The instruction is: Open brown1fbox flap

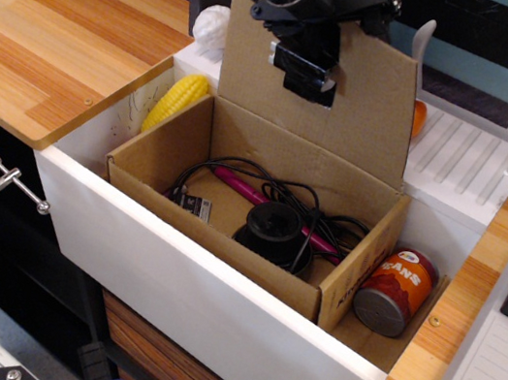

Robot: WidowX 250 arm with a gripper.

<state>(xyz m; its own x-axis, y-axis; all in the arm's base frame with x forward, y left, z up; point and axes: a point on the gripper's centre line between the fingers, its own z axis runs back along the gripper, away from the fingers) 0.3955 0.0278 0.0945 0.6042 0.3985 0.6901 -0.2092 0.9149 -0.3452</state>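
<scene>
observation.image | flap (366, 111) stood upright at far edge of box (226, 234) | gripper (305, 66) against its near face, top-left | jaw opening unclear
</scene>
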